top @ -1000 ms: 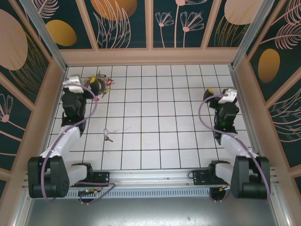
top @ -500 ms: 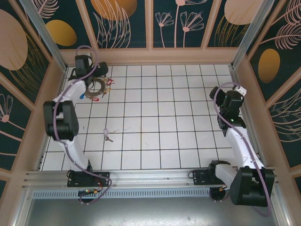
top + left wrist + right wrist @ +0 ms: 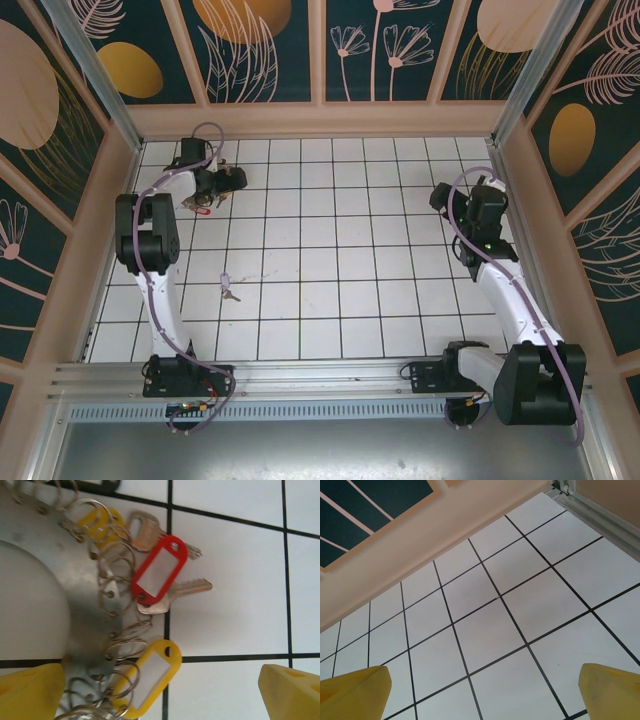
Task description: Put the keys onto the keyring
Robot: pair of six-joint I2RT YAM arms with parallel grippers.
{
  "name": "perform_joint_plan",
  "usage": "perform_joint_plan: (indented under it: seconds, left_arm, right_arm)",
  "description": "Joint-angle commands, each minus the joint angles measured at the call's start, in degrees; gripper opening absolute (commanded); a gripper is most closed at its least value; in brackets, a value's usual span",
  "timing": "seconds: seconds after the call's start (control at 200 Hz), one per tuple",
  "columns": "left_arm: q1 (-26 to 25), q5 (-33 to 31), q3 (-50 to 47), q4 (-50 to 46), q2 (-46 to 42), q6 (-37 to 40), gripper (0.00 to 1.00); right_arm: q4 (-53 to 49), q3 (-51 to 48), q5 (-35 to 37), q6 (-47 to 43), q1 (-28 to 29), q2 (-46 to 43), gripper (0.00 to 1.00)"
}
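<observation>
The keyring (image 3: 82, 605), a broad grey metal ring, lies at the far left of the floor and carries several small split rings. Keys (image 3: 186, 587) with a red tag (image 3: 159, 570) and a yellow tag (image 3: 150, 677) hang off its edge. My left gripper (image 3: 217, 186) hovers open right above it, and its yellow fingertips (image 3: 30, 692) straddle the ring's rim with nothing between them. From above, only a few keys (image 3: 212, 203) peek out beneath the gripper. A loose key with a white tag (image 3: 228, 288) lies nearer, left of centre. My right gripper (image 3: 440, 195) hangs open over bare tiles at the right.
The floor is white tile with black grid lines (image 3: 495, 630), boxed in by wooden walls (image 3: 320, 120) at the back and both sides. The left arm's cable (image 3: 140, 215) loops close to the left wall.
The left arm has unfolded and reached into the far left corner, and its gripper now sits over the keyring. The right arm has turned its gripper leftward.
</observation>
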Motion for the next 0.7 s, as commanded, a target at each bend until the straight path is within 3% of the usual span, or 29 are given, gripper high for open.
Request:
perform_joint_plan:
  seconds: [0.0,0.11,0.27,0.5,0.696]
  left_arm:
    - [0.12,4.27,0.19,-2.11,1.85,0.32,0.99]
    - [0.12,3.75,-2.92,0.09,0.72,0.49,0.99]
    - [0.04,7.8,-5.79,1.3,-0.57,-1.79,0.99]
    - [-1.28,18.09,-19.95,16.12,-8.68,-17.44,0.99]
    - [-8.29,18.93,-30.27,24.85,-16.64,-24.49,0.99]
  right_arm:
    - [-0.87,2.02,-0.76,0.03,0.38,0.31,0.97]
    - [-1.29,2.61,-1.18,0.2,0.57,0.83,0.96]
    - [-1.92,3.95,-1.46,0.9,0.98,1.64,0.96]
    - [-1.76,3.93,-1.57,2.15,2.17,1.92,0.96]
    - [-2.57,3.92,-1.42,2.54,3.88,2.39,0.97]
